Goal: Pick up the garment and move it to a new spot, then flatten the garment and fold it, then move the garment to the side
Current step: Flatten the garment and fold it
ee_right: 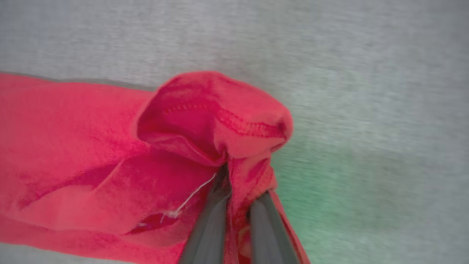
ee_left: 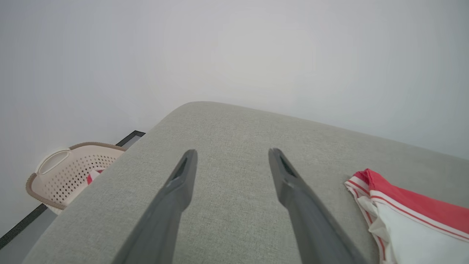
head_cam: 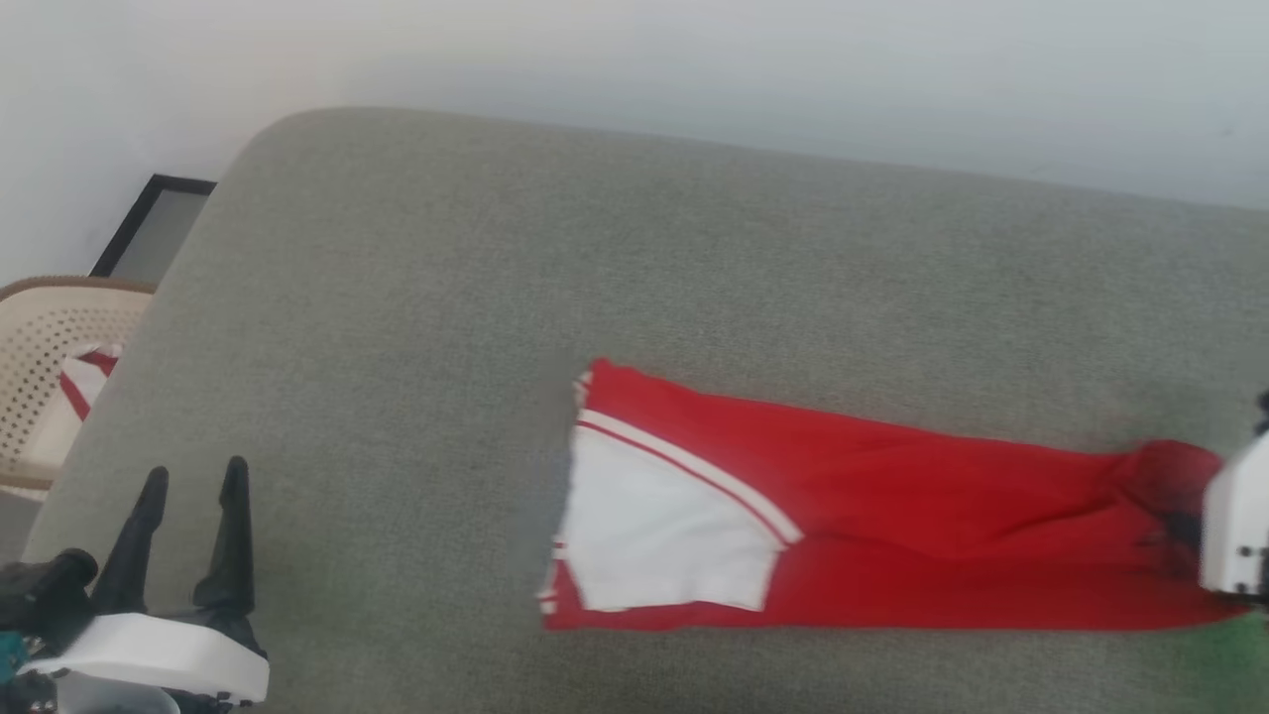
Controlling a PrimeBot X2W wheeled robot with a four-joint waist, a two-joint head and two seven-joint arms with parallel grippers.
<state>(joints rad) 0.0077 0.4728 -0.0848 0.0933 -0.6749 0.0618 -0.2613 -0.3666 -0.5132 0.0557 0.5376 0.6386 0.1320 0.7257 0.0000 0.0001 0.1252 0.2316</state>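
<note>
got the right gripper [ee_right: 240,183] pinched on the bunched red end of the garment [ee_right: 91,146], rest lying left of it on the grey cushion [ee_right: 329,55]. got the left gripper [ee_left: 231,153] spread wide, empty.

A grey fabric-covered bench [head_cam: 416,297] with a rounded corner stands before a pale wall [head_cam: 694,59]. Beside its left end sits a beige perforated basket [head_cam: 40,337] holding red-and-white cloth [head_cam: 84,382], near a black-framed panel [head_cam: 154,223].
</note>
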